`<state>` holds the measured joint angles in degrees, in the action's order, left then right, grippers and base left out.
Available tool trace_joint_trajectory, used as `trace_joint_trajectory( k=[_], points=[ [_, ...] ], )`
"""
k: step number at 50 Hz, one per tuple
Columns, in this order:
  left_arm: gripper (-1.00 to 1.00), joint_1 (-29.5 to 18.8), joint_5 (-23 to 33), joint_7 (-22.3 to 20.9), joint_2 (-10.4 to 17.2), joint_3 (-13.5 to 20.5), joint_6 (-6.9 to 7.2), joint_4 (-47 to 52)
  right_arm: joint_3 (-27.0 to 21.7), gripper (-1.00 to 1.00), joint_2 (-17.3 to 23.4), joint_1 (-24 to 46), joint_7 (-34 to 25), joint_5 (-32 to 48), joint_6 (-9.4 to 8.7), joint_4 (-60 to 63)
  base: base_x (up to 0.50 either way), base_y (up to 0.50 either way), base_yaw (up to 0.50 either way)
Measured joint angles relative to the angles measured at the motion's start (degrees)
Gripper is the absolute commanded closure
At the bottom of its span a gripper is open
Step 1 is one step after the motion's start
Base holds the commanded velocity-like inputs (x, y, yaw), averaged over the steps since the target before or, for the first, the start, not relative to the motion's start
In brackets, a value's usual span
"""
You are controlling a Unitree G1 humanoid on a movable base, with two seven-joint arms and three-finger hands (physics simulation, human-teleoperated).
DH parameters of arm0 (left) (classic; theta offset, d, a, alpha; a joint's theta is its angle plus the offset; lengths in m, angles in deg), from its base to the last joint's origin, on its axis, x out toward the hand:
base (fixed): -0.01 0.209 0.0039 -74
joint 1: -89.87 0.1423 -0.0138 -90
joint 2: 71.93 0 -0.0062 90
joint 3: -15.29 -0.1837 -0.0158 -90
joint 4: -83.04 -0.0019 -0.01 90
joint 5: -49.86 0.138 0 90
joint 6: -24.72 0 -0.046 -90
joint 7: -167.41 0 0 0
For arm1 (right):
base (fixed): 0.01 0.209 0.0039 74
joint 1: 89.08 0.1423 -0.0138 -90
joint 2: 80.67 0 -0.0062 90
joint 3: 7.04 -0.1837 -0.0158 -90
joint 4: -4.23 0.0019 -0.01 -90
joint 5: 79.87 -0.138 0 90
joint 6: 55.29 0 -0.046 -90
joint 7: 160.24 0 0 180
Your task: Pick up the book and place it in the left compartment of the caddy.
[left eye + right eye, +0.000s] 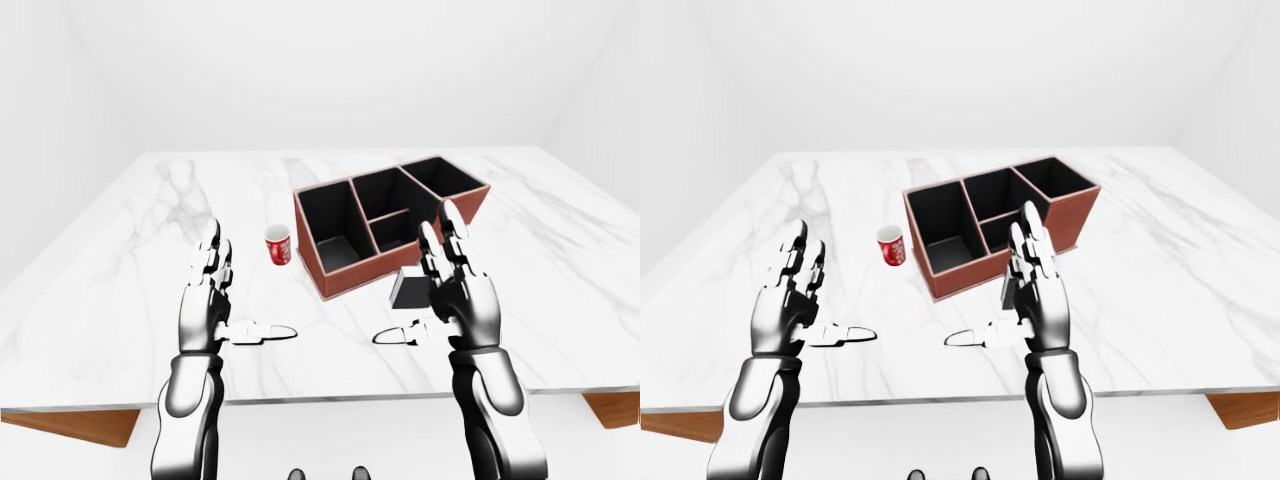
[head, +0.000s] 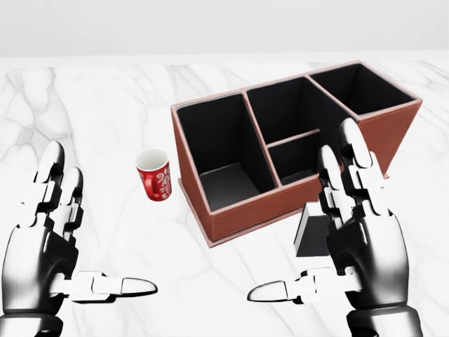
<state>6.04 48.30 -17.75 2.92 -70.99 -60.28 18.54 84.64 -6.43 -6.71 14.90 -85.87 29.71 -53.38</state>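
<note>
The brown caddy (image 2: pixel 261 213) with black insides stands on the white marble table (image 2: pixel 98 105). Its long left compartment (image 2: pixel 219 184) holds nothing. A black book (image 2: pixel 311 237) stands upright against the caddy's near wall, below the right-hand compartments. My right hand (image 2: pixel 300 223) is open, palm inward, just this side of the book and hides its right part. It does not touch the book as far as I can tell. My left hand (image 2: pixel 104 226) is open too, low at the left of the head view, with nothing in it.
A red mug (image 2: pixel 154 175) with white marks stands just left of the caddy. The table's near edge (image 1: pixel 300 402) runs below both hands in the left-eye view. Bare marble lies at the left and beyond the caddy.
</note>
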Motion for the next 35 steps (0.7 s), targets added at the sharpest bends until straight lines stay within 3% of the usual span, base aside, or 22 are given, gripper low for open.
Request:
trace_joint_trajectory(
  k=[20, 35],
  points=[
    [-1.00, 0.94, 0.27, 0.06, -0.20, -0.54, 0.00, 0.23, 0.65, -1.00, 0.01, -0.16, 0.42, 0.79, 0.00, 0.77, 0.49, -0.01, 0.00],
    [-1.00, 1.20, 0.17, -0.05, -0.22, -0.51, 0.00, 0.20, 1.25, -1.00, 0.54, -0.67, -0.05, 3.35, 0.00, 1.27, 0.02, 0.00, 0.00]
  ],
)
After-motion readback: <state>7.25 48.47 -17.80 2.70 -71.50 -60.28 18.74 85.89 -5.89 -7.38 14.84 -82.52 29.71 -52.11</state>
